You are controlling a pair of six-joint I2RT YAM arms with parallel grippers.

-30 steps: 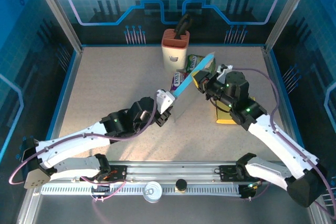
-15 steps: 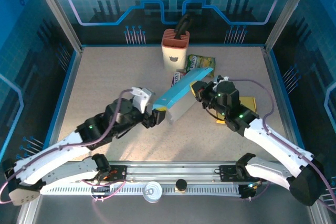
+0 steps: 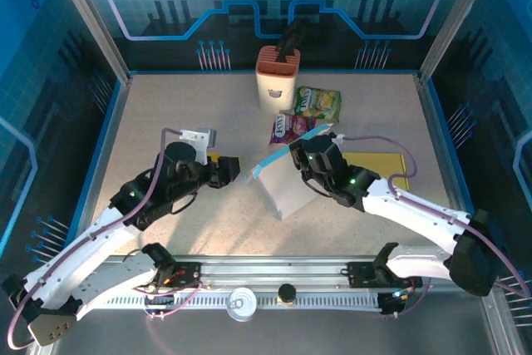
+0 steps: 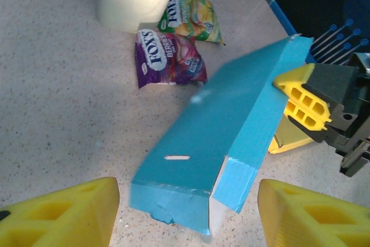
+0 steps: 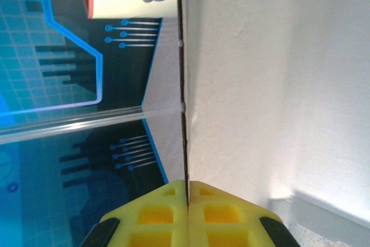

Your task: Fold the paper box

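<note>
1. Blue paper box [image 3: 287,189] is seen just in front of the left gripper [image 3: 229,170], whose fingers are spread wide.
2. Its far edge is pinched tight by the right gripper [image 3: 301,155].
3. The small end flap [image 4: 234,180] should be pushed in slowly, so nothing is torn.

**Top external:** mounted high behind the arm bases, facing down and forward, far enough back to take in the whole speckled beige tabletop [image 3: 166,122].

**Left wrist:** well above the table, looking forward between the yellow fingertips [image 4: 69,212] of the left gripper [image 4: 188,215]. The blue-and-white paper box [image 4: 219,137] lies just ahead, with the right gripper [image 4: 286,88] beyond it.

**Right wrist:** very close, with the box's white face directly ahead of its clamped pads [image 5: 173,215].

All three views share the box and the cream cylindrical holder [image 3: 277,85].
</note>
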